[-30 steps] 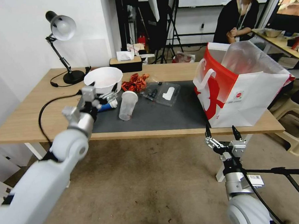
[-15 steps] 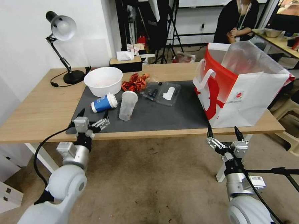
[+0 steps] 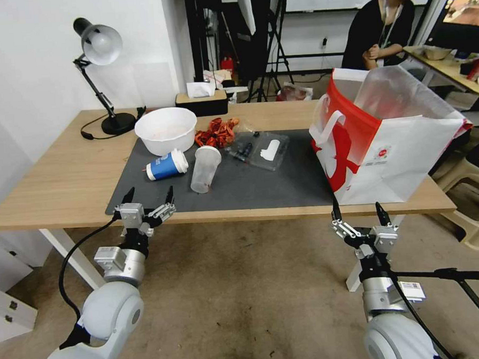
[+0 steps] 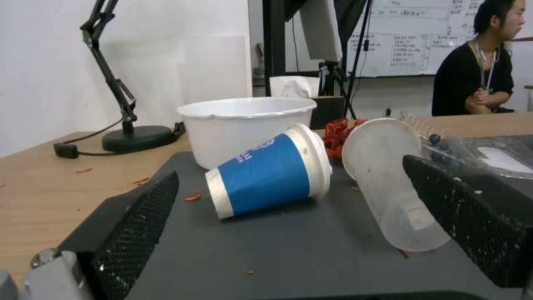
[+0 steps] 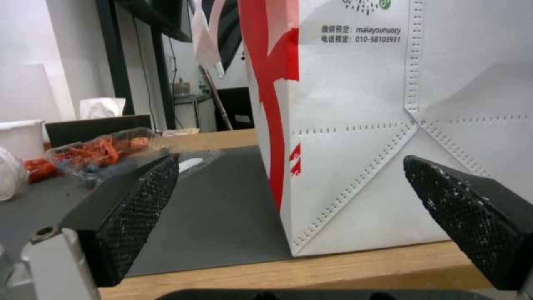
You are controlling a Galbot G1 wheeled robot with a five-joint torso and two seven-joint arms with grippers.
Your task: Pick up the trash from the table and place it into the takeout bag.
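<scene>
The long light-wood bench [image 3: 52, 178] is showing a pale tan grain, and the rectangular mat [image 3: 272, 183] on it is reading dark grey. The tall paper takeout bag [image 3: 404, 155] is showing white faces, a red side panel, white flat handles and a small red logo (with rows of fine perforation dots along its folds). The tipped paper cup [image 4: 269, 175] is wearing a blue wall with a white lid. The clear plastic cup [image 4: 389, 183] is looking milky-transparent. The wide round bowl [image 3: 165, 130] is showing white. The crayfish shells [image 3: 216, 131] are glowing orange-red. The left gripper [image 3: 148, 195] and right gripper [image 3: 357, 210] are showing black jaws with a fine mesh texture.
</scene>
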